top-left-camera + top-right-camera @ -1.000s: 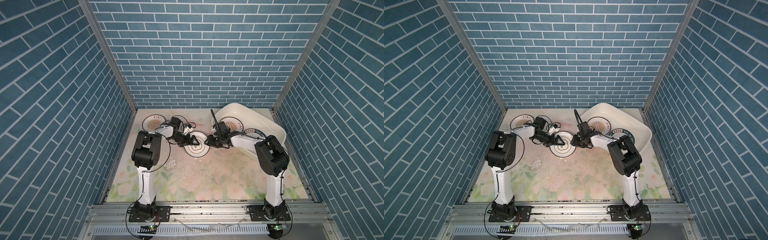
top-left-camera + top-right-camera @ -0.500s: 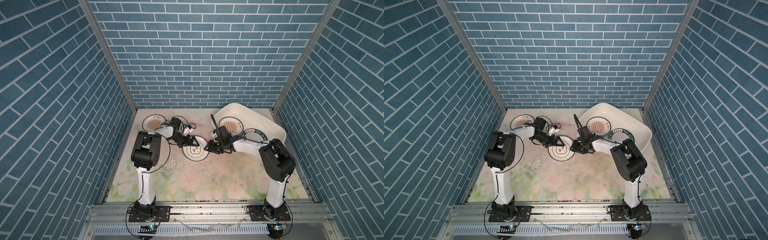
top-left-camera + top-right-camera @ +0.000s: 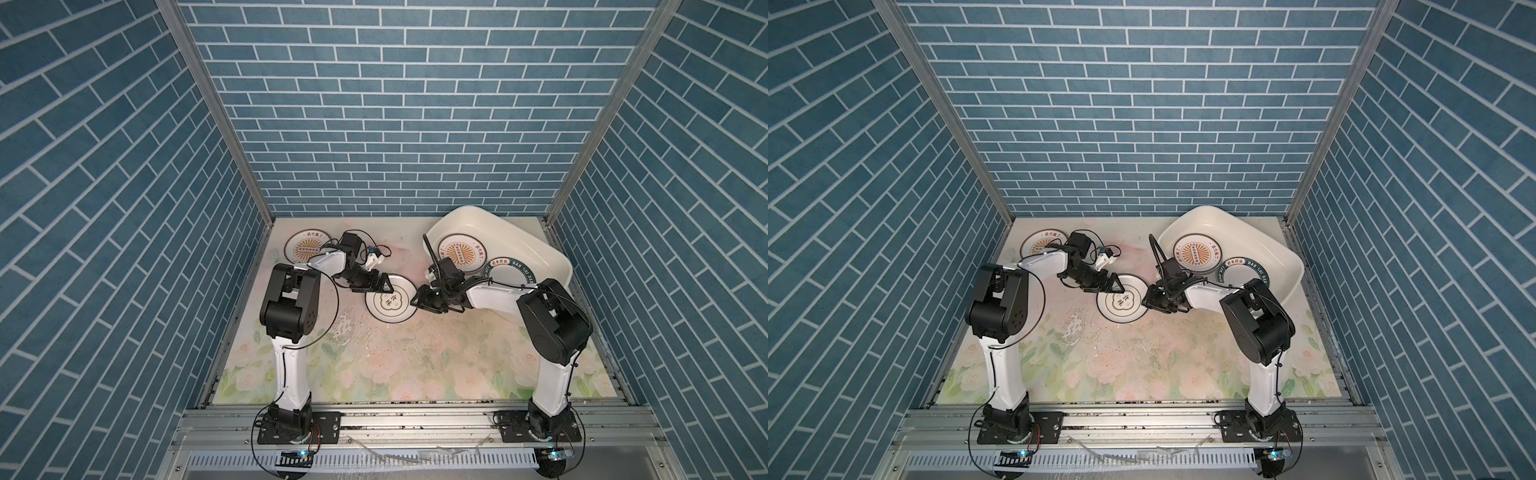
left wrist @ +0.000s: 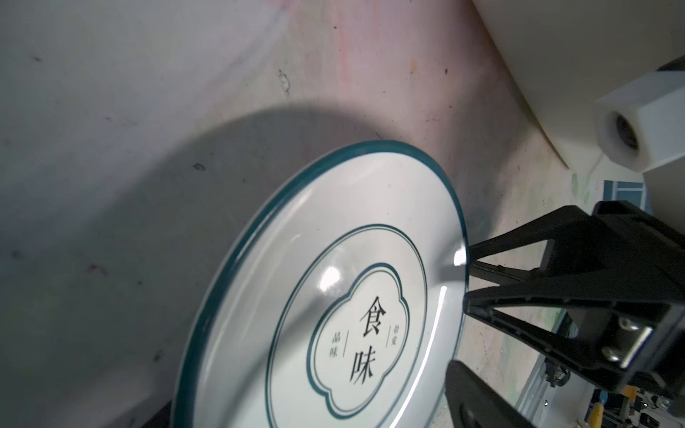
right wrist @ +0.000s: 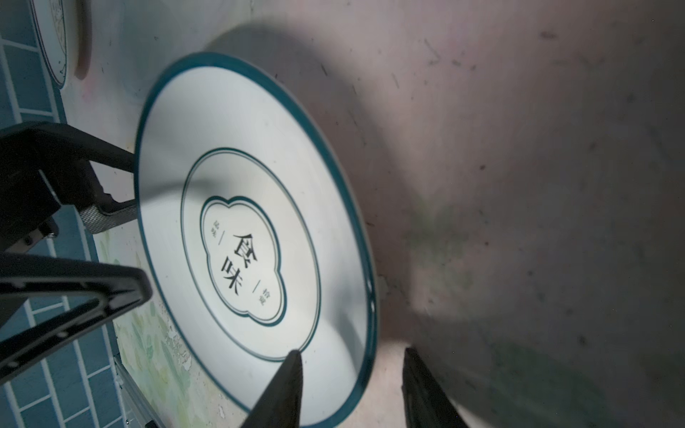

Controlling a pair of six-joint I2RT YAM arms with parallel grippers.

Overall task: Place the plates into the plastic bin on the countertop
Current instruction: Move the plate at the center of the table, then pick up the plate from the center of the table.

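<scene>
The left gripper (image 3: 385, 286), jaws wide, has the quatrefoil plate (image 3: 390, 305) on the countertop (image 3: 374, 365) just off its tips. The right gripper (image 3: 417, 300) straddles that plate's opposite rim with narrow jaws, and I cannot tell whether they pinch it. The plastic bin (image 3: 523, 241) stands close behind it.

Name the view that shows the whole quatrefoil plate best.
The right wrist view: the quatrefoil plate fills it, with nearly all its rim and its emblem in frame. The left wrist view is close too, but crops part of the plate. Both top views show the plate small.
</scene>
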